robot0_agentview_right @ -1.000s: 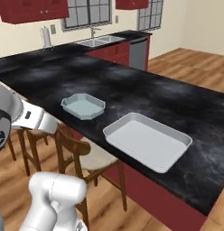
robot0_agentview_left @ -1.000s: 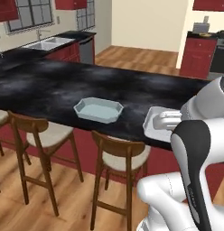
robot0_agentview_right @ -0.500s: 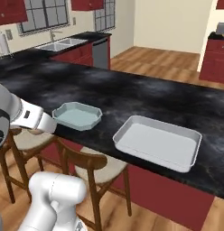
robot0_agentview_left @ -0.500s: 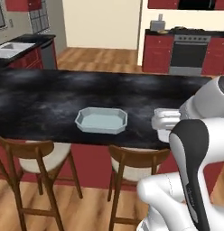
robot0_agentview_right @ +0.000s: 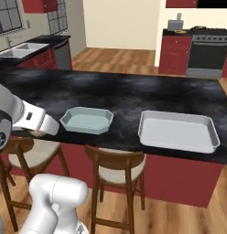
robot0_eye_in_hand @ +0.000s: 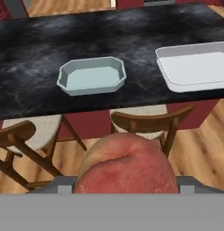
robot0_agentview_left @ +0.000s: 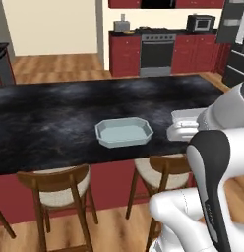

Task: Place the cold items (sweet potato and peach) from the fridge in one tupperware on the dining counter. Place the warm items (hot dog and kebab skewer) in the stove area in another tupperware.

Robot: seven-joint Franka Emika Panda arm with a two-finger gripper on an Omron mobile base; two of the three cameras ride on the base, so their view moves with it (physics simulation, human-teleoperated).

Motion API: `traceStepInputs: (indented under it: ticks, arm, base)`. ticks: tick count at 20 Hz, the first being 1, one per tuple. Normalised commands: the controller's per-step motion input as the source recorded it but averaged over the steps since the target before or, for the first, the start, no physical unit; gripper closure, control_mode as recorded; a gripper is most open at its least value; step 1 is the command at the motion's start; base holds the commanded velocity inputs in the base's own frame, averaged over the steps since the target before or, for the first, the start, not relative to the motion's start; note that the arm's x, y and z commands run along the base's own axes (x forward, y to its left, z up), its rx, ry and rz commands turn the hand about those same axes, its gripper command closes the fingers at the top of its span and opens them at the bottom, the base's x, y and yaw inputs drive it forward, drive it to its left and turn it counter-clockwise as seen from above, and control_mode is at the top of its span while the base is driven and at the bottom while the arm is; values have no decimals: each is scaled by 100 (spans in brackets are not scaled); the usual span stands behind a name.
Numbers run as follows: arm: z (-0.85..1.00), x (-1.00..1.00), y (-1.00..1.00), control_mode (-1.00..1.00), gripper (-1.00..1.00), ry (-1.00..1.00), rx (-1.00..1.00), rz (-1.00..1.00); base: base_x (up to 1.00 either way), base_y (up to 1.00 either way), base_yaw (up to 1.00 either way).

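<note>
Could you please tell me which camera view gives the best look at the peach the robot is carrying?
The hand view: the peach sits large and close at the bottom, between the fingers of the gripper, above the stools. In the left and right base views the robot's white arm stands in front, so I cannot make the peach out there.

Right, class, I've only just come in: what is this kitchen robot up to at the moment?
The white robot arm is carrying a round, red-orange peach, which sits between its fingers in the hand view. It faces the black marble dining counter, short of it, with wooden stools between. Two containers wait on the counter, both empty: a small pale blue eight-sided tupperware and a larger white rectangular tray. The peach has not yet been put in either.
</note>
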Motion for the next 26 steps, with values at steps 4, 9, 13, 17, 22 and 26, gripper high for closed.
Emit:
traceStepInputs:
  ticks: [4,9,13,17,22,26]
  arm:
    - [0,0,0,100,100,0,0,0]
    - [0,0,0,100,100,0,0,0]
    - [0,0,0,100,100,0,0,0]
    - [1,25,-6,-100,100,6,3,0]
    - [-12,100,-20,-100,100,37,8,0]
    - [-54,98,0,-100,100,27,-1,1]
  base:
    - [2,100,-32]
    - [61,57,-15]
    - [100,-2,0]
    - [75,-16,0]
    - [0,0,0]
    - [0,0,0]
